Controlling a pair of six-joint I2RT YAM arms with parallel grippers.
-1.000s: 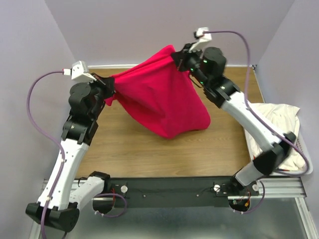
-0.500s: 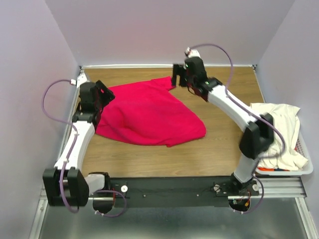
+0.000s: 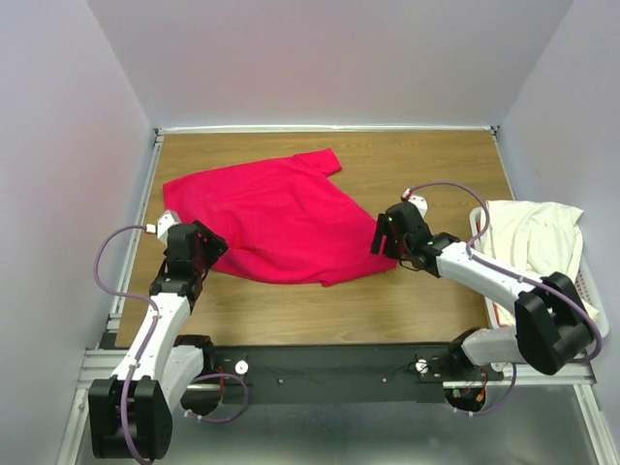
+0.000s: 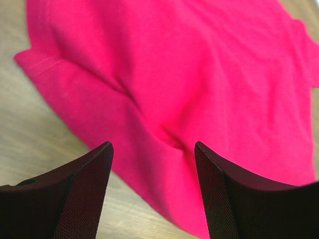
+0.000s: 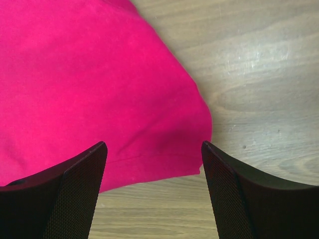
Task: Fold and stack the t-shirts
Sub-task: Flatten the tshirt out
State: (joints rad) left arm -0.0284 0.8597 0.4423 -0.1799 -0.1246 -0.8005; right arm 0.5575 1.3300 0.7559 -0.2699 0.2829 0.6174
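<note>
1. Currently the red t-shirt (image 3: 276,218) lies spread on the table (image 3: 436,165). It is mostly flat, with one sleeve pointing toward the far side. The left wrist view shows a diagonal crease near the near-left edge.
2. Left gripper (image 3: 208,247): jaws spread, nothing between them. It hangs low over the shirt's near-left edge.
3. Right gripper (image 3: 381,234): jaws spread wide and empty. It sits just above the shirt's near-right corner, with bare wood beside it.
4. The cream t-shirt (image 3: 538,242) is bunched in the laundry basket (image 3: 596,320) at your right, well apart from the red one and untouched.
5. My read on the step: the red shirt is laid out and the first fold has not begun. No stack exists yet.
6. The next move likely means you pinch two edge points on one side, both layers, and carry them across to the opposite side.
7. Risks: a jaw may catch only the top layer. The crease by the left gripper could also get folded in, so flatten it first if you can.
</note>
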